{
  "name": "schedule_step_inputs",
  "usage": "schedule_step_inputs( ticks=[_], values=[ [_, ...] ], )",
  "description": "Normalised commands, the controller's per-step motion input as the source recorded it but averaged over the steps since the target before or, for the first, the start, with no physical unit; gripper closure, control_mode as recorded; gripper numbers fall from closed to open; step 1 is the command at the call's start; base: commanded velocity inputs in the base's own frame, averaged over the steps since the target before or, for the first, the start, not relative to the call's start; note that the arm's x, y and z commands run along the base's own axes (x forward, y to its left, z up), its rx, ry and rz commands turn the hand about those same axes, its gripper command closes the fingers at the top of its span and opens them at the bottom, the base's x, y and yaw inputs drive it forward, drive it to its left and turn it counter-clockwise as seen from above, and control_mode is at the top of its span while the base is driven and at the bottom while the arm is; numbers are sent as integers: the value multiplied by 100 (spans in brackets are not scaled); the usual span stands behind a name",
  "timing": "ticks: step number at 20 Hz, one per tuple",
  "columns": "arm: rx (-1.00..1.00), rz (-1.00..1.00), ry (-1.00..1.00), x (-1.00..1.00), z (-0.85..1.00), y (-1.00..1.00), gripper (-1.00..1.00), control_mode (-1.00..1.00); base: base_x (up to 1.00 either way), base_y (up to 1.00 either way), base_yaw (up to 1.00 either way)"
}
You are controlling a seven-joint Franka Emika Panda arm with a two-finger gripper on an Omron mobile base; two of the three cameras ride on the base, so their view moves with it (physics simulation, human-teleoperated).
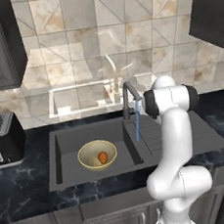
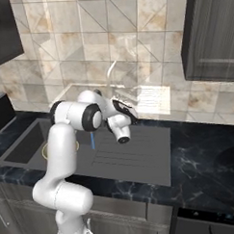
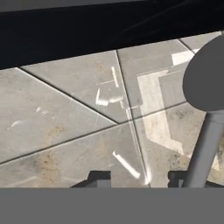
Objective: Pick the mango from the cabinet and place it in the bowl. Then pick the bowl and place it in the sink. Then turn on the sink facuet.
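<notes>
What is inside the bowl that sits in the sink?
Inside the bowl, which sits in the sink, lies the mango, small and orange. The near wall of the bowl hides the part of its floor closest to the camera.

One bowl, one mango, one sink, one faucet, one toaster.

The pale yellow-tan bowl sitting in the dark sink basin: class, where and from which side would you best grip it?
Grip the pale yellow-tan bowl by its thin raised rim, coming straight down from above: the dark sink basin walls block a sideways approach. Probably choose rim away from the small orange-red mango inside, so one finger slips in freely.
</notes>
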Motion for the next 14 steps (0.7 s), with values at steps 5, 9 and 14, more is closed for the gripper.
schedule_step_inputs(
  ticks=[5,9,14],
  values=[
    [3,-1,0,-11,-3,-73,100,-100,0,0,0],
    [4,0,-1,-22,0,-65,100,-100,0,0,0],
    [8,-3,0,-14,0,-40,100,-100,0,0,0]
  ],
)
